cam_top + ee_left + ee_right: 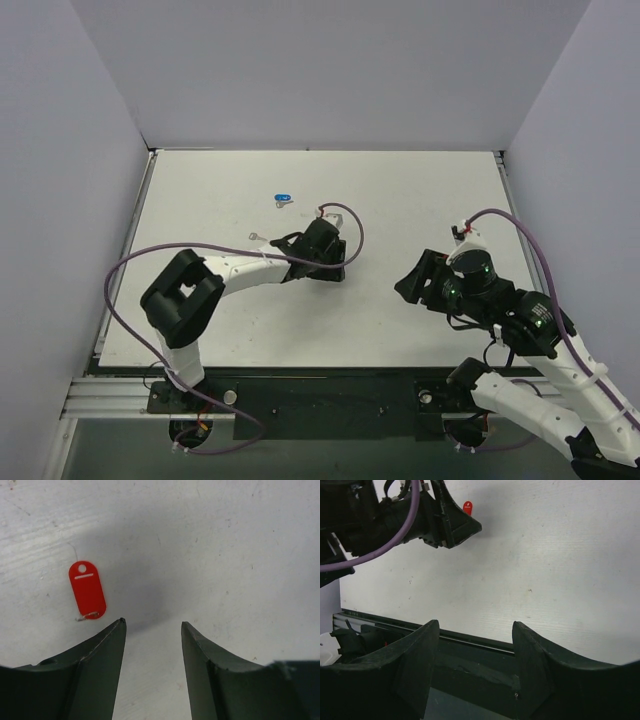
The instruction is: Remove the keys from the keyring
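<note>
Keyring (87,590): red oblong tag, round hole, white bar, thin wire ring at lower end; left-centre of left wrist view | left gripper (152,624): jaws apart | right gripper (476,625): jaws apart

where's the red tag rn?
Left wrist view: the red tag lies flat on the table, image-left, just ahead of the left gripper, outside its open jaws.

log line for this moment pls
left gripper open, empty | red-tagged keyring flat on table, beside left gripper, untouched | right gripper open, empty, away from keyring
</note>
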